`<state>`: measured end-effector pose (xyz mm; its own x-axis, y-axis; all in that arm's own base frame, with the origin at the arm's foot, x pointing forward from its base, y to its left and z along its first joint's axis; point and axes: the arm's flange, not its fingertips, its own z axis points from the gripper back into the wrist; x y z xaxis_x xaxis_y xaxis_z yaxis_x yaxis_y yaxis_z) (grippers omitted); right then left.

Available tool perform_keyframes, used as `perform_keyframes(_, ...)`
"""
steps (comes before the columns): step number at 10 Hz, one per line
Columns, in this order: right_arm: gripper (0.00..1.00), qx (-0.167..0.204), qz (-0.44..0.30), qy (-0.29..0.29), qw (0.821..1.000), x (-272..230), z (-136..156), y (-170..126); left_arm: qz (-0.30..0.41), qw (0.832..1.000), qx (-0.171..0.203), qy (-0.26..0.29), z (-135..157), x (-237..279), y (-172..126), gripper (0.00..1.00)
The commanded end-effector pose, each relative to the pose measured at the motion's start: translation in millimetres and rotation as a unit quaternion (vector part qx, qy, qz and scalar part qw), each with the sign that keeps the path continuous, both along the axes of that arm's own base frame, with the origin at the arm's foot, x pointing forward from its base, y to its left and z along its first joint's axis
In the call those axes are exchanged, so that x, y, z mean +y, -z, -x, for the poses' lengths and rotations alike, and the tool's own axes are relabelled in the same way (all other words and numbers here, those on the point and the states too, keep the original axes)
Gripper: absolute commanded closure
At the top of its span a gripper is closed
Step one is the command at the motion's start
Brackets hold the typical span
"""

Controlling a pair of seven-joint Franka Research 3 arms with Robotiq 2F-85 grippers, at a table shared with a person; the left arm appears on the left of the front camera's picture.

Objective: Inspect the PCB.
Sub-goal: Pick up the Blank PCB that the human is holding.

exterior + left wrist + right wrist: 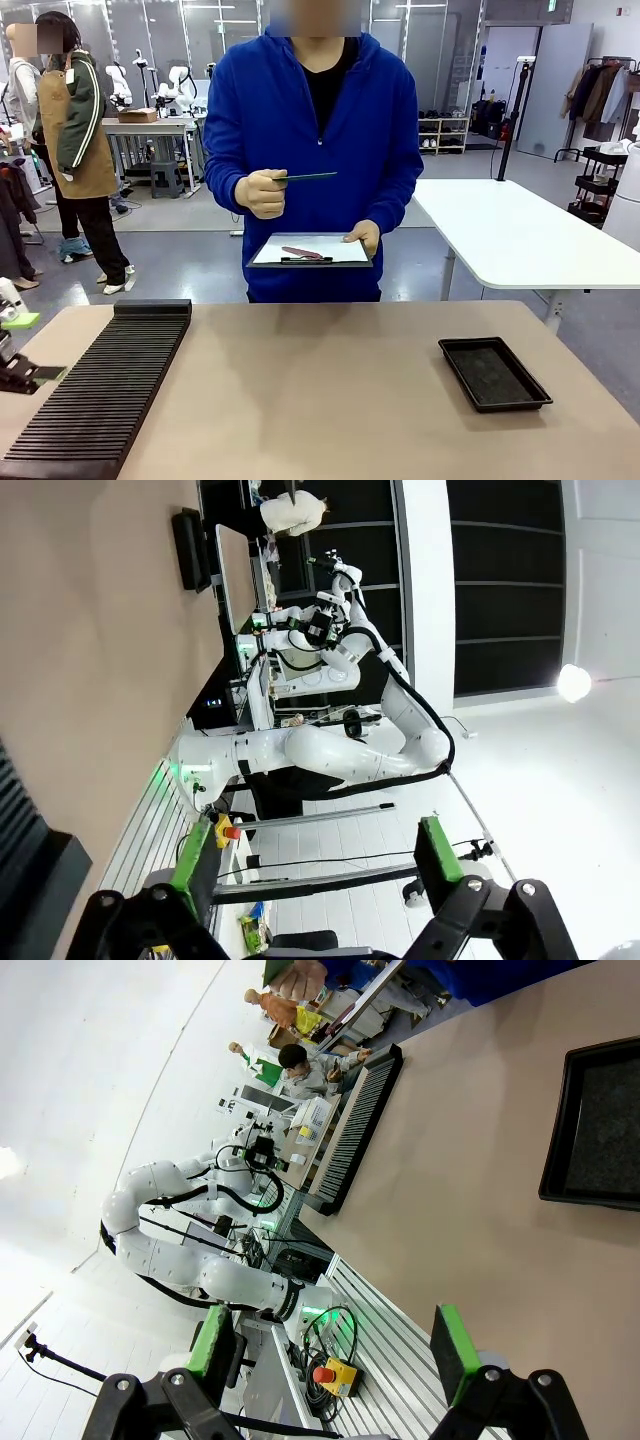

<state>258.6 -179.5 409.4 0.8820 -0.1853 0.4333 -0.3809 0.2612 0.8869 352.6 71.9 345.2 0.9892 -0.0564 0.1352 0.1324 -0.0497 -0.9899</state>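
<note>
Beyond the table [330, 400], the PCB [310, 177] (hand-held) is far from both gaping, empty tools [316, 852] [330, 1348]

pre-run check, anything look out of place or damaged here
Nothing stands out: the person holds the thin green PCB level, the black slotted rack and black tray lie flat on the beige table.

Matt finishes all round
We see a smooth tan bench [330, 400], a ribbed black plastic rack [100, 390], a grainy-floored black plastic tray [470, 342], and matt green pads [192, 860] on the left end effector [315, 852].
</note>
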Motion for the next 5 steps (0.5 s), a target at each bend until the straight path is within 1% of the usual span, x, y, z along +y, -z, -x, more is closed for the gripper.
perform_keyframes(1,0.0,-0.009,-0.004,0.0,1.0,-0.6,0.3,-1.4,-0.014,1.0,-0.005,-0.017,14.3,0.1,0.9,0.0)
perform_keyframes(2,0.0,-0.009,-0.004,0.0,1.0,-0.6,0.3,-1.4,-0.018,1.0,-0.003,-0.021,15.1,-3.9,-2.5,0.0)
perform_keyframes(3,0.0,-0.009,-0.004,0.0,1.0,-0.6,0.3,-1.4,-0.009,0.999,-0.001,-0.031,6.5,-6.3,-2.9,0.0)
perform_keyframes(4,0.0,-0.009,-0.004,0.0,1.0,-0.6,0.3,-1.4,-0.002,1.0,0.002,-0.011,12.9,-0.2,3.8,0.0)
perform_keyframes(5,0.0,-0.009,-0.004,0.0,1.0,-0.6,0.3,-1.4,-0.002,1.0,0.002,-0.011,12.9,-0.2,3.8,0.0)
